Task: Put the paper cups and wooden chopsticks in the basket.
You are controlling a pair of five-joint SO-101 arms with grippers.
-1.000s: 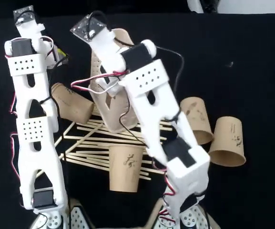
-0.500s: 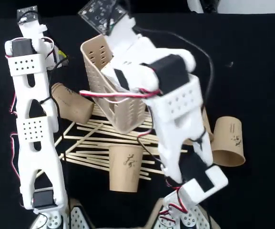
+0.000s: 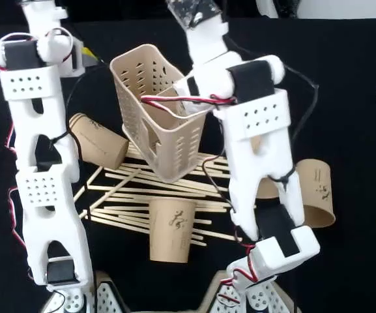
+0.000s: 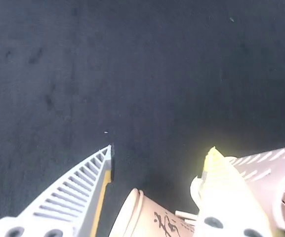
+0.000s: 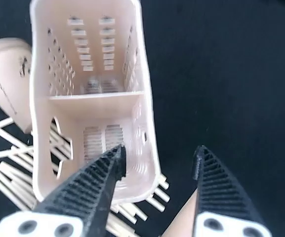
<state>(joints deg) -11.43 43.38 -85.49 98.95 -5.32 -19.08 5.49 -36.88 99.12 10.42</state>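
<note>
Centrally, we see the basket (image 3: 174,147) tilted atop the chopsticks (image 3: 135,195), its long axis running away from the right gripper (image 5: 159,149), whose spread jaws straddle one side wall. We find the left gripper (image 4: 160,149) likewise spread, near a cup (image 4: 147,219). The basket is beige slotted plastic, nothing inside

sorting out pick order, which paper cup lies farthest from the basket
The paper cup farthest to the right in the high view, on its side on the bare table. The rest lie closer in, around the basket and chopsticks.
</note>
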